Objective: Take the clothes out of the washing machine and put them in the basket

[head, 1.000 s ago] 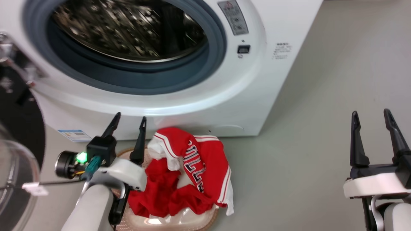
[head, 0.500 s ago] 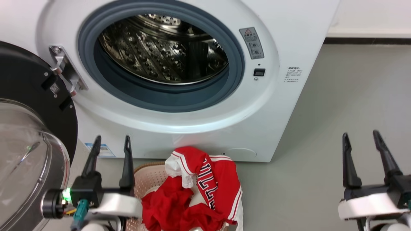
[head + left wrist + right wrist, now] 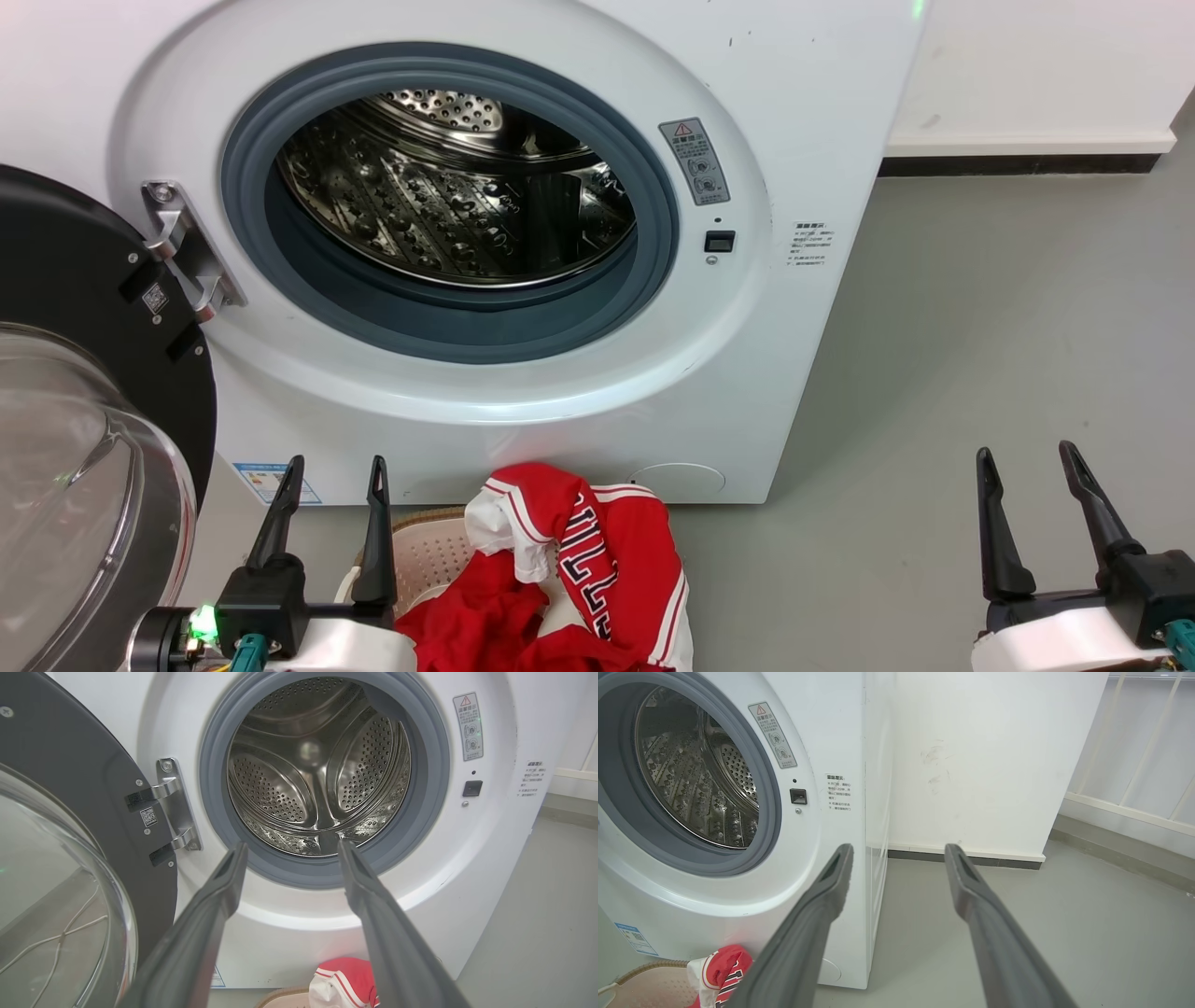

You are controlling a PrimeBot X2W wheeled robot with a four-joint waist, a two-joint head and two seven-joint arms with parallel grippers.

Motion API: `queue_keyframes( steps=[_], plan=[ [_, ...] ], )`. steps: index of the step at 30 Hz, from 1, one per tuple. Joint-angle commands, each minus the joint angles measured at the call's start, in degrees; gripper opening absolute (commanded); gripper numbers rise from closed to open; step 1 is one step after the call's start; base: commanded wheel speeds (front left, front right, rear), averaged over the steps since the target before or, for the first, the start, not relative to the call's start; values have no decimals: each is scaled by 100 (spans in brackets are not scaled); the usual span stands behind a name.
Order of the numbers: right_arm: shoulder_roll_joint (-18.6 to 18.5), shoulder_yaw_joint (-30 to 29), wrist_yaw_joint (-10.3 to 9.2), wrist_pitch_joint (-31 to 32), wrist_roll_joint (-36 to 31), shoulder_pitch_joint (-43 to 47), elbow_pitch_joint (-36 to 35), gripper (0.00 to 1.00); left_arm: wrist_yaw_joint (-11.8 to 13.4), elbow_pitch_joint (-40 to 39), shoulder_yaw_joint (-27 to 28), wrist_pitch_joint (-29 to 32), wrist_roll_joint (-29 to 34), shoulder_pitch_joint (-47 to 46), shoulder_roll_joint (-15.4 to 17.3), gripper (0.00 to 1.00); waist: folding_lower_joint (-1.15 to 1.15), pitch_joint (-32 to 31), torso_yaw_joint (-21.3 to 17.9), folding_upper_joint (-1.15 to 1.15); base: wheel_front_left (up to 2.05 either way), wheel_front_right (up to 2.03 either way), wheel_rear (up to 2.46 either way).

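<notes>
The white washing machine (image 3: 822,112) stands with its porthole open, and its steel drum (image 3: 448,205) holds no garment that I can see. The red clothes (image 3: 579,579) lie heaped in the cream basket (image 3: 425,551) on the floor just below the machine's front, the lettered jersey on top. My left gripper (image 3: 336,467) is open at the lower left, just left of the basket, with nothing between its fingers. My right gripper (image 3: 1025,455) is open at the lower right over bare floor. In the left wrist view the left gripper (image 3: 289,845) points at the drum (image 3: 317,765).
The machine's black-rimmed glass door (image 3: 84,448) hangs swung open at the left, close beside my left arm. Grey floor (image 3: 980,355) spreads to the right of the machine. A white wall with a dark skirting strip (image 3: 1018,166) runs behind.
The head camera has tilted up and back, so the porthole now shows in full. Both grippers sit lower in the view and stay open. The clothes lie unmoved in the basket.
</notes>
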Motion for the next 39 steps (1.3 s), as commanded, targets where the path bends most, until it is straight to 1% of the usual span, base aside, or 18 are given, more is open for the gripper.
queue_keyframes(
  steps=[1, 14, 19, 20, 21, 25, 37, 39],
  plan=[
    [-3, 13, -4, -10, 43, 60, 5, 100, -24, 12, 38, -13, 37, 36, -28, 100, 1, -6, -16, -1, 0, 0, 0],
    [-3, 0, -4, -9, -41, 34, 98, 100, -200, 127, 142, -13, 119, 4, -150, 100, 1, -5, -66, -1, 0, 0, 0],
    [-3, -11, -5, -10, -55, 7, 96, 100, -238, 96, 192, -13, 125, -32, -196, 100, 1, 19, -61, -1, 0, 0, 0],
    [-3, -11, -5, -9, -58, 1, 96, 100, -277, 49, 194, -14, 114, -54, -202, 100, 1, 26, -60, -1, 0, 0, 0],
    [0, -9, 0, 0, -34, 4, 87, 0, -284, 61, 177, 1, 99, -1, -181, 0, 1, 27, -61, -1, 0, 0, 0],
    [21, -4, 1, 14, -12, 25, 283, 0, -289, 259, 152, 37, 68, 58, -184, 0, 1, 30, -60, -1, 0, 0, 0],
    [16, -18, 1, 367, 1507, -158, 440, 0, -398, 425, 296, 395, -1374, -121, -208, 0, 1, 10, -44, -1, 0, 0, 0],
    [16, -18, 0, 393, 1625, -170, 450, 0, -406, 434, 304, 420, -1485, -133, -210, 0, 1, 8, -42, -1, 0, 0, 0]
  ],
)
